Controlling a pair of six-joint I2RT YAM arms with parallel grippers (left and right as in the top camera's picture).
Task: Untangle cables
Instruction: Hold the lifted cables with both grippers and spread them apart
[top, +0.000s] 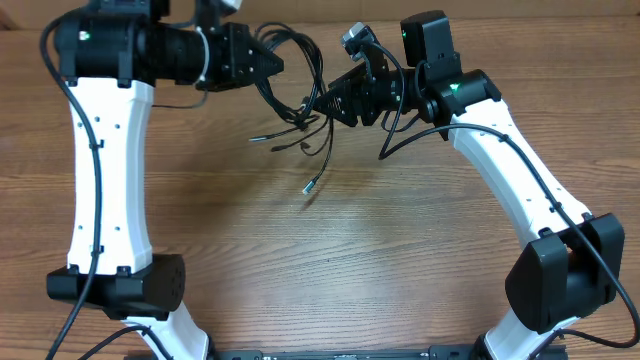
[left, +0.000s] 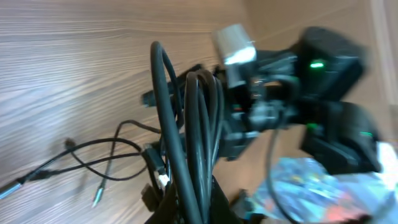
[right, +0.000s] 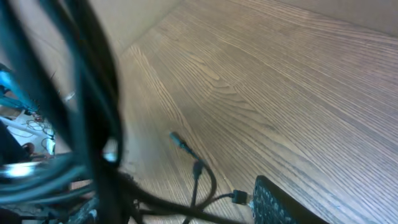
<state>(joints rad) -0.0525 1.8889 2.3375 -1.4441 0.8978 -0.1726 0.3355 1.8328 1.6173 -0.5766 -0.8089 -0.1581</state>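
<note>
Upper middle of the overhead frame: the cables (top: 302, 108) hang as one knotted clump between both arms. The left gripper (top: 272, 66) is pinching the looped bundle. The right gripper (top: 326, 103) is at the strands, but I can't tell its grip. A few plug ends hang above the table (top: 330, 260). Looks barely started, with every strand left to separate.

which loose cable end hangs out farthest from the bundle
The silver-tipped end, alone below the bundle toward the robot's bases; the other loose ends sit close beside the bundle's lower left.
</note>
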